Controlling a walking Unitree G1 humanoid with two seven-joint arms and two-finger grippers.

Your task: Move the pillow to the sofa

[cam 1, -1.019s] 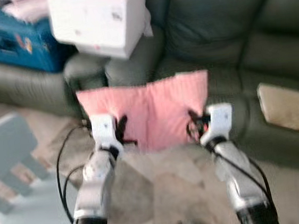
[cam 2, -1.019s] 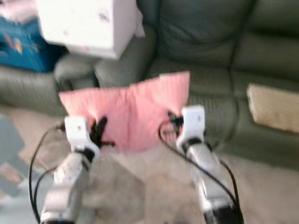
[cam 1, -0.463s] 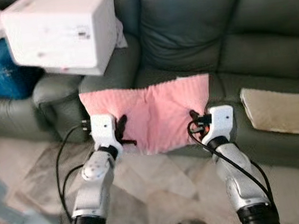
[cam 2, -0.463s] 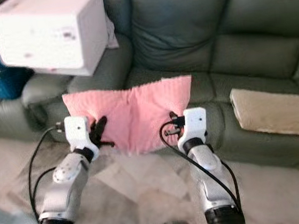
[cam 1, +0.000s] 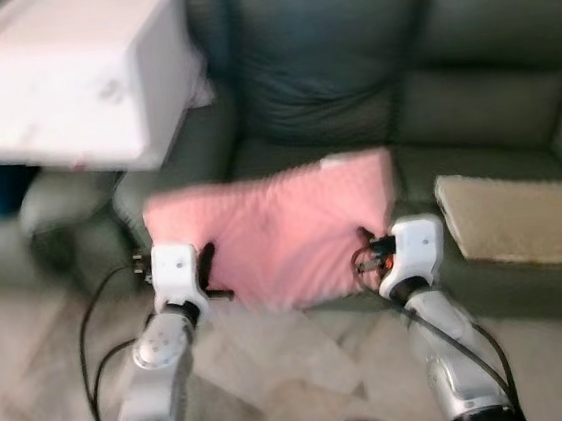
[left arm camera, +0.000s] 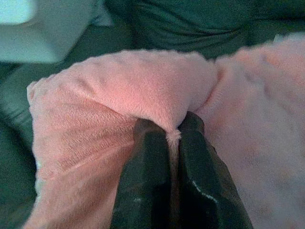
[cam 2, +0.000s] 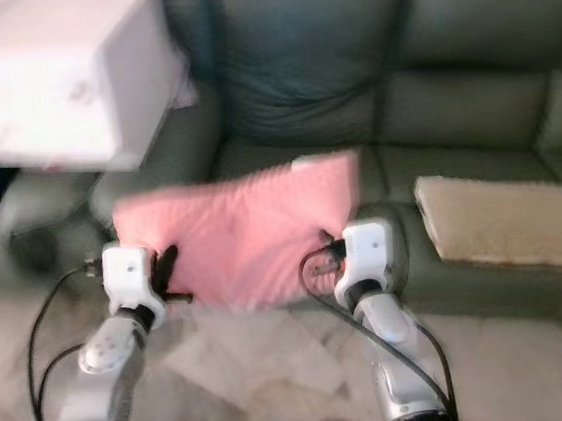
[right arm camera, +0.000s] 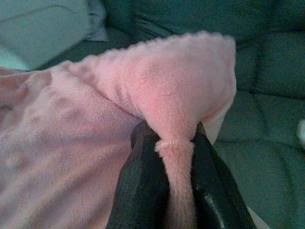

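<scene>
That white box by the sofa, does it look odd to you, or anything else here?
Yes. The white box sits on the dark green sofa's armrest, jutting past its edge, so it looks precarious. The pink pillow merely sags between the left gripper and right gripper, each pinching an edge.
</scene>
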